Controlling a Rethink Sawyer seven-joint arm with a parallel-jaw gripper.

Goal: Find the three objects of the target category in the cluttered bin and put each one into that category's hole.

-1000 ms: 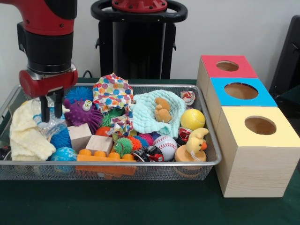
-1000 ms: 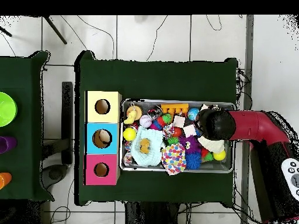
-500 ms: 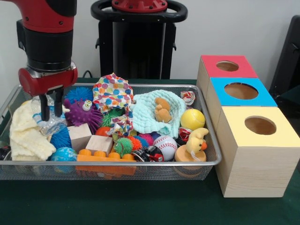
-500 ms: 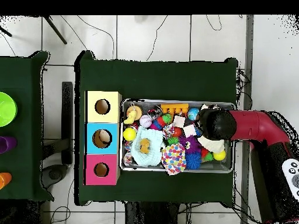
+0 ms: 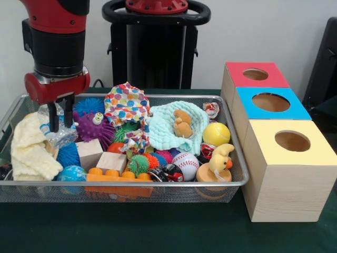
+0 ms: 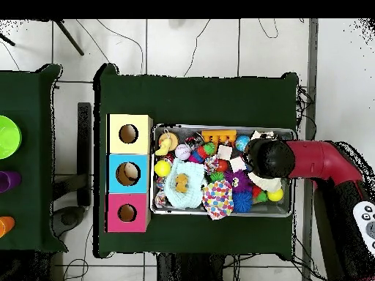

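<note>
Shows the lift-out step of a pick at the end of the wire bin (image 5: 158, 183) farthest from the boxes. Caught in a narrow pinch of the gripper (image 5: 59, 124), just above the bin's clutter: a piece of crumpled clear plastic (image 5: 62, 136), apparently the task's thing, though which category is sought cannot be told. Hidden in the overhead view beneath the arm (image 6: 307, 159), so the grip is judged from the front view alone.

Next move, as judged: raise straight up until clear of the bin's rim, then carry across the whole length of the bin to the row of boxes beside its other end, namely red-topped box (image 5: 234, 71), blue-topped box (image 5: 297, 110) and yellow-topped box (image 5: 316, 153), and release over the matching hole.

Crowding the pick inside the bin: cream cloth (image 5: 29, 153) touching the plastic on the side toward the bin's end wall, purple spiky ball (image 5: 93, 126) just beside it toward the bin's middle, wooden block (image 5: 89, 153) near below. Risk of snagging the cloth, or of the thin plastic slipping from so small a pinch.
</note>
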